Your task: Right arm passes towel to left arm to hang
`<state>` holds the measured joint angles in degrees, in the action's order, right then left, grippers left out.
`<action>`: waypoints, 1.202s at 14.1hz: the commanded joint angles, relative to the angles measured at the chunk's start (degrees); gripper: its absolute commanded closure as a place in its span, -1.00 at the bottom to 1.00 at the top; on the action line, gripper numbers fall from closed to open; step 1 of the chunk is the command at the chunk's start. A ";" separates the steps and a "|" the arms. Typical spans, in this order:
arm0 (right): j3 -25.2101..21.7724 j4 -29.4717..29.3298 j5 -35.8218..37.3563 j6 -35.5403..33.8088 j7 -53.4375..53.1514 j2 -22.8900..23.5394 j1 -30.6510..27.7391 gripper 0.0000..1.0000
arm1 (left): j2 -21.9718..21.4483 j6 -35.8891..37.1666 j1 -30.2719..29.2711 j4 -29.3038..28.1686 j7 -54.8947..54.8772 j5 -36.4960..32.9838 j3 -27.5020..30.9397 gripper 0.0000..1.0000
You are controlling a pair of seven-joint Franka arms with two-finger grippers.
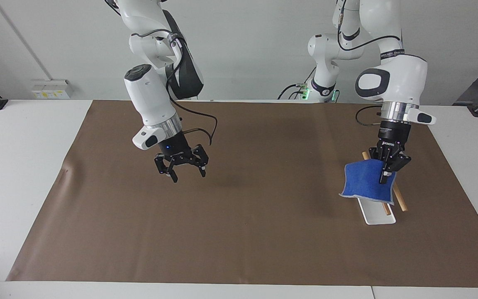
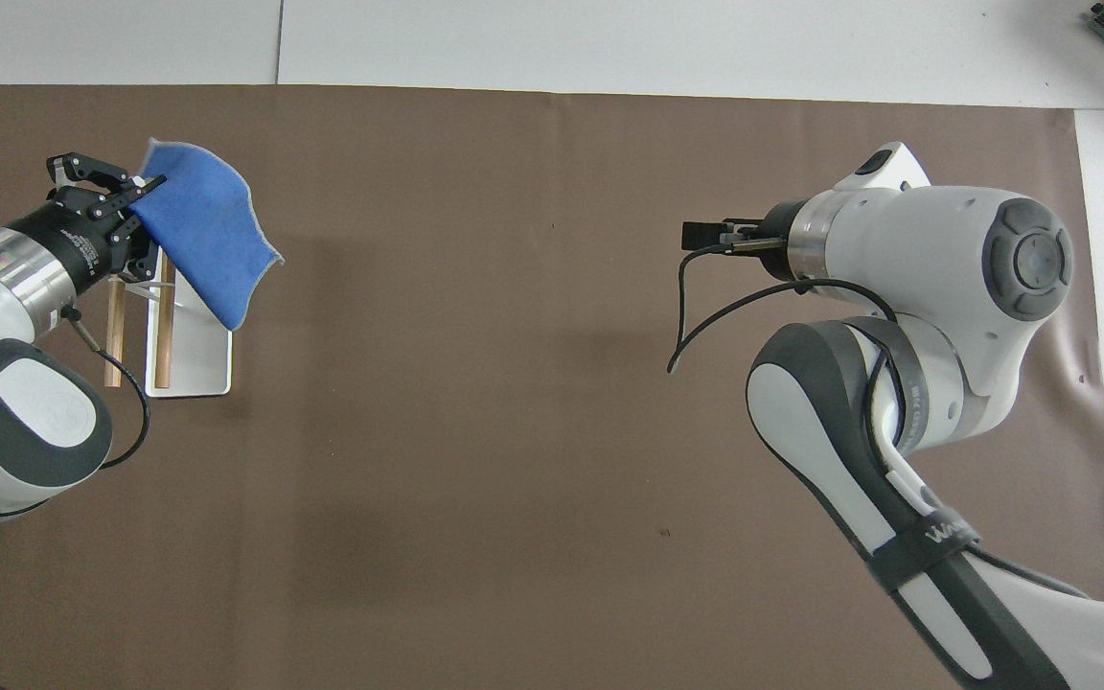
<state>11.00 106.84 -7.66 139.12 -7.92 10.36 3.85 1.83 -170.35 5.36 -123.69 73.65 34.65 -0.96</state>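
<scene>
Facing view: the left tool (image 1: 388, 166) pinches the blue towel (image 1: 365, 185) by its top corner, hanging over the rack.

The cloth looks light and limp (it droops in a fold), so an edge grip suits it. The white tray (image 1: 375, 216) carries two wooden rods (image 1: 401, 201), nothing draped on them yet. The right tool (image 1: 182, 166) hangs spread wide and empty over the brown mat (image 1: 222, 232) on the tabletop.

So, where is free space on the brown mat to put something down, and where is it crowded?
The brown mat lies bare between the open right gripper and the white rack, and along its edge farthest from the robots. It is crowded at the rack, where the left gripper holds the towel over the wooden rods.
</scene>
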 commanded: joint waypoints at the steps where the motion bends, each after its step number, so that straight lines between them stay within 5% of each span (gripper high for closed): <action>1: -2.81 -0.58 7.99 -6.04 -3.06 -3.67 0.37 -1.00 | 1.77 -1.91 -4.39 0.20 0.09 0.94 -0.80 1.00; 7: -12.22 -9.96 9.42 -28.60 -2.80 -8.34 2.22 -1.00 | 4.14 -1.83 -11.68 0.56 -0.61 0.94 -0.80 0.96; 13: -13.37 -22.97 8.89 -51.12 -1.92 -9.22 -2.52 -1.00 | 3.27 -1.65 -13.89 -3.12 -0.61 1.03 -0.71 0.65; 17: -14.60 -15.63 8.19 -49.85 -2.18 -13.78 -2.44 -1.00 | 2.56 -1.65 -13.98 -4.72 0.17 1.03 -0.71 0.16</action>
<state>-3.65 85.98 0.33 86.80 -9.88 -0.63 1.76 5.94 -171.23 -7.98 -126.51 73.68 34.69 -1.00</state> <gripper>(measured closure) 0.000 0.718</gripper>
